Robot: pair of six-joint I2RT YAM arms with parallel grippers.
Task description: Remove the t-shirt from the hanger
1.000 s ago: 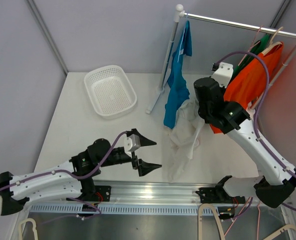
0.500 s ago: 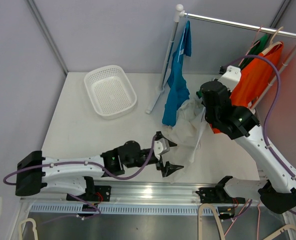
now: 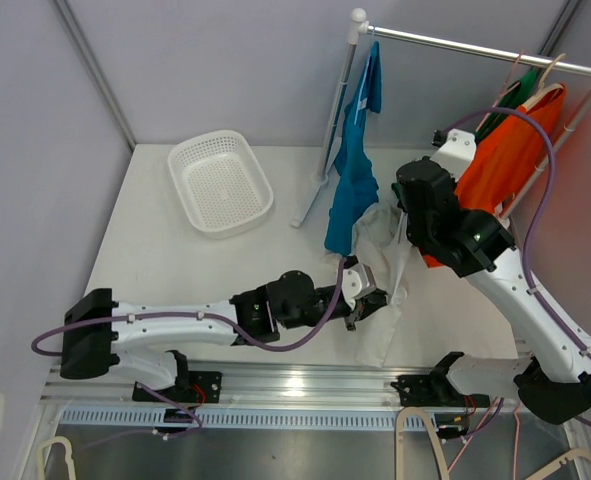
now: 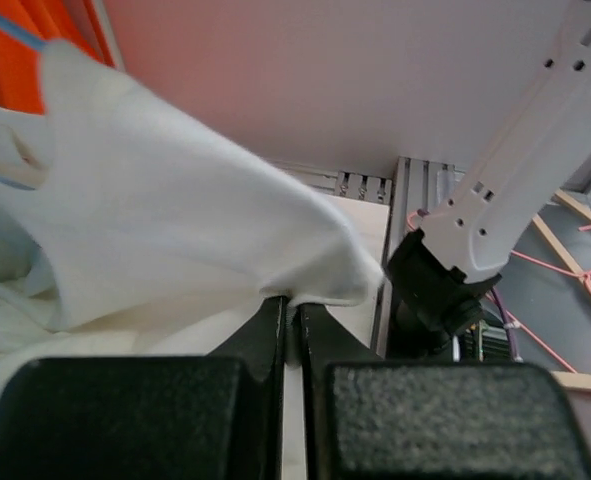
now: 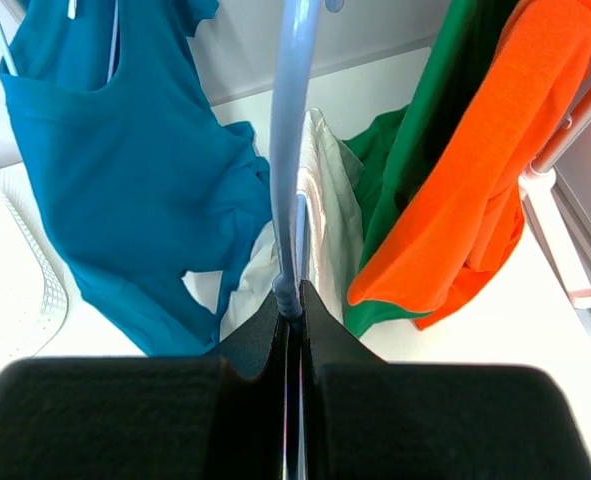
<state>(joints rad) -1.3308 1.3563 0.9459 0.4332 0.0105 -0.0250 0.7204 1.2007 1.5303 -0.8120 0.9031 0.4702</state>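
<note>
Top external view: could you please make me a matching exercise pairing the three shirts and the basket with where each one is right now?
Things:
1. white t-shirt
2. blue t-shirt
3. orange t-shirt
4. basket

Places:
A. on the table, far left
B. hanging at the right end of the rail
C. pinched in the left gripper
D. hanging at the rail's left end

Pairs: 1-C, 2-D, 3-B, 4-A
</note>
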